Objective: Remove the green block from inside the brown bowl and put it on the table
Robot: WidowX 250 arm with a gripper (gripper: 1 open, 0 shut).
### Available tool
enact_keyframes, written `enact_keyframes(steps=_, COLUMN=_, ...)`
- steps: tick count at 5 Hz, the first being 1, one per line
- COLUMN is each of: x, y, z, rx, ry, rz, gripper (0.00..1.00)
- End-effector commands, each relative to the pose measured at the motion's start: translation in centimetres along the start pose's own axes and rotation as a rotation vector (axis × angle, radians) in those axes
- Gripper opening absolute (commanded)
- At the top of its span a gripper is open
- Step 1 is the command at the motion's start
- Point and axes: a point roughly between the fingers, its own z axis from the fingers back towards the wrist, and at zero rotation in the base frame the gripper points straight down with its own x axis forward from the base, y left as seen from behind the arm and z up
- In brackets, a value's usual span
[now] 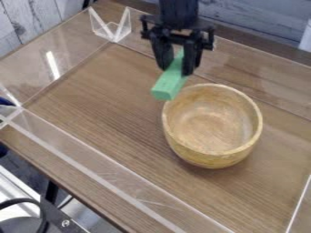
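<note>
arm (177, 7) cut off by top edge

Lab bench — acrylic-walled table (85, 118), robot arm (177, 11)

i see soft, even, fairly bright light. white glare streaks run along the clear acrylic walls (49, 62), and the table (97, 118) has a pale sheen. the low-resolution picture looks soft everywhere, and the gripper (177, 56) is slightly blurred.
</note>
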Motion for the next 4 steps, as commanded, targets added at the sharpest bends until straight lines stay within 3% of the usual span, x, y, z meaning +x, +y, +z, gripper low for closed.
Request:
enact_keyframes(steps=1, x=1.7, y=-0.6, z=0.5, rx=0.019, ry=-0.069, rz=-0.028, gripper=0.0)
enact_keyframes(steps=2, x=2.0, y=-1.1, z=-0.4, rx=0.02, ry=-0.068, rz=-0.04, gripper=0.0)
enact_keyframes(steps=4, x=2.9, y=-1.7, z=-0.6, rx=0.004, ry=-0.081, rz=-0.045, gripper=0.0)
